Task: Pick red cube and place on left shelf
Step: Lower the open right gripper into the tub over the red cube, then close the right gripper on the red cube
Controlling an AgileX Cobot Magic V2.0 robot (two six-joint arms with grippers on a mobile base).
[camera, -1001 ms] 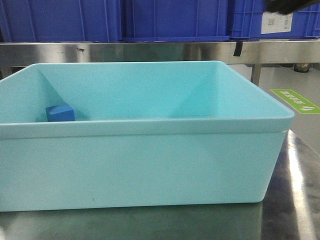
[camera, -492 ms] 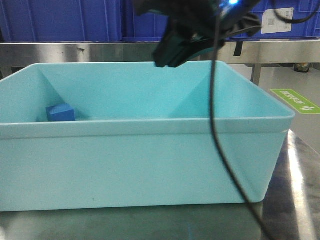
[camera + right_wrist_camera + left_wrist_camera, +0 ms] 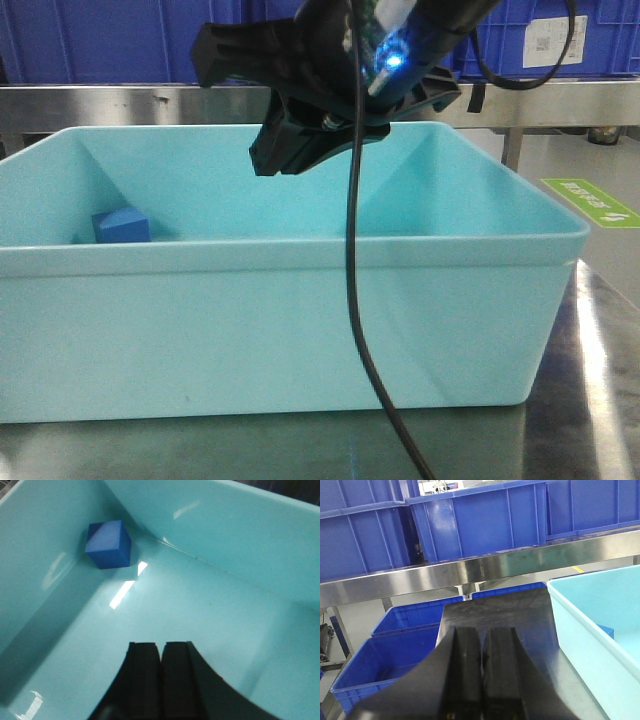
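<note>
While the right gripper (image 3: 275,155) hangs tilted over the middle of the turquoise bin (image 3: 300,255), just above its rim, we see from its wrist camera that its two black fingers (image 3: 145,665) are pressed together with nothing between them. A blue light (image 3: 390,58) glows on the arm, and a black cable (image 3: 352,300) drops from it in front of the bin's near wall.

The only cube we can find is a blue cube (image 3: 121,226). It sits on the bin floor in the far left corner, close against the walls and well apart from the right gripper.

The bin stands on a steel table (image 3: 590,400). Behind it runs the left shelf (image 3: 120,103), a shiny steel rail carrying a row of blue crates (image 3: 120,40).

The left gripper (image 3: 482,635) is outside the bin, beside its left wall, and faces the shelf. Its fingers too are closed flat against each other and hold nothing. More blue crates (image 3: 395,665) stand low under the rail.
</note>
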